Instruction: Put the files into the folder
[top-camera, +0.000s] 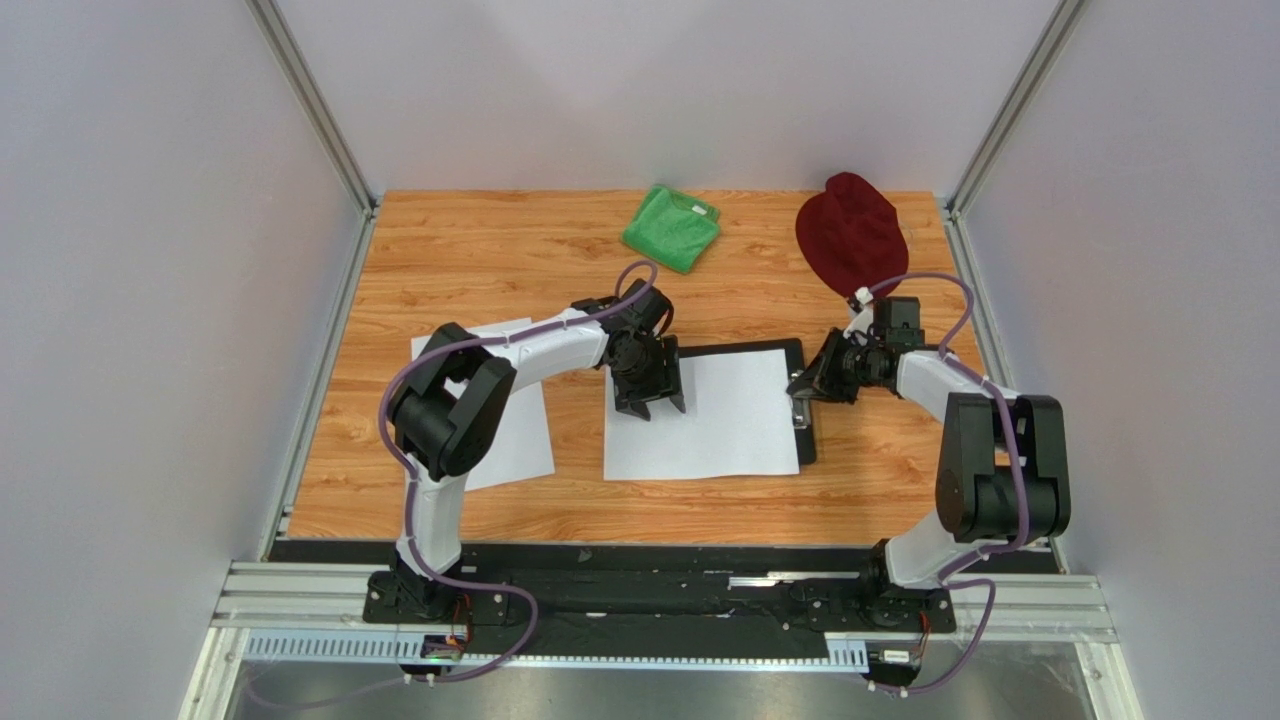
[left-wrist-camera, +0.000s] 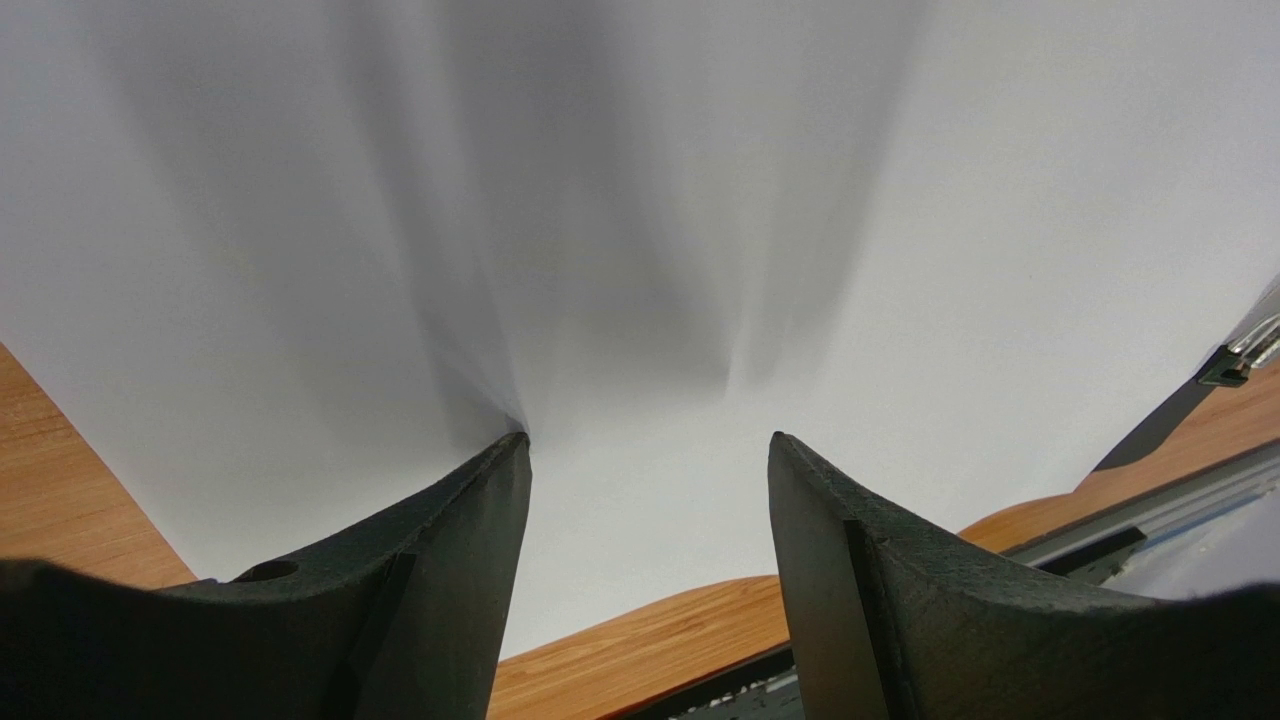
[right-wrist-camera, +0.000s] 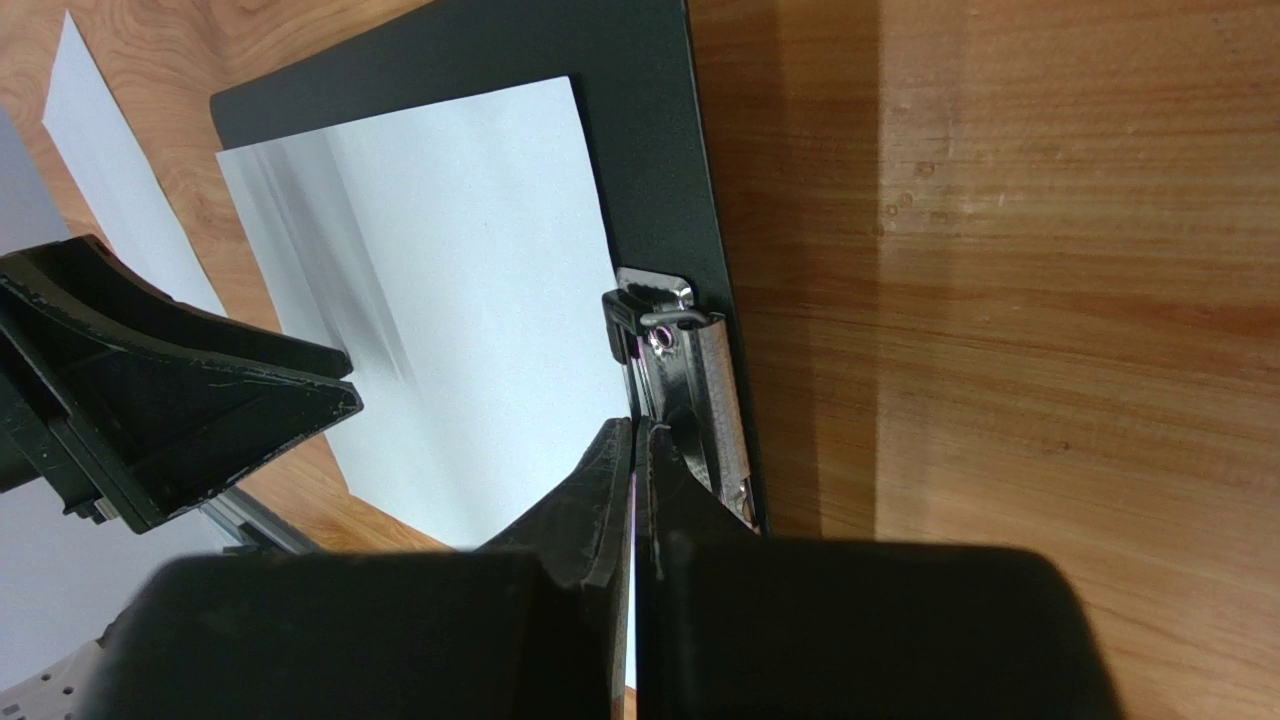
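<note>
White thin paper sheet (top-camera: 721, 428) lies on the flat black clipboard folder (top-camera: 807, 440) mid-desk (top-camera: 451, 255) in the top view. A second white sheet (top-camera: 523, 446) lies by the left edge, not yet filed.

Left wrist view: the left gripper (left-wrist-camera: 646, 443), jaws apart, rests on the first sheet.

Right wrist view: the right gripper (right-wrist-camera: 634, 443), jaws together, touches the silver metal clip (right-wrist-camera: 699, 398). I cannot tell if the sheet is clipped.
</note>
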